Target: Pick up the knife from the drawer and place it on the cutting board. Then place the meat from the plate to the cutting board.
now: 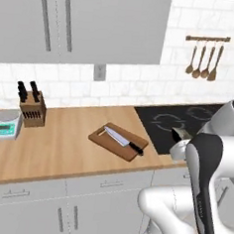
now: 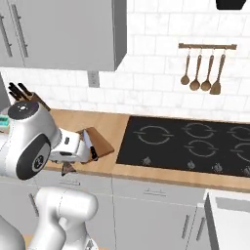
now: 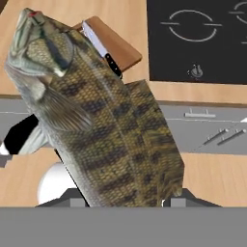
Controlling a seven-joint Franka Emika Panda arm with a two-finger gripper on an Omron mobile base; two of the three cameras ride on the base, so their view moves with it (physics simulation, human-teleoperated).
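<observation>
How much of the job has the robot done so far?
Done: the silver-bladed, black-handled knife lies on the brown wooden cutting board. In hand: the jaws grip a mottled olive-brown fish, which serves as the meat. Left: setting that fish on the board beside the knife.

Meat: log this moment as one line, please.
knife: lying on board | meat: fish-shaped, held, not yet on board | gripper: shut on meat | left: set meat on board

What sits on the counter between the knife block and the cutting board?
Nothing: in the left base view, bare wooden counter runs from the knife block to the cutting board, which carries the knife.
</observation>
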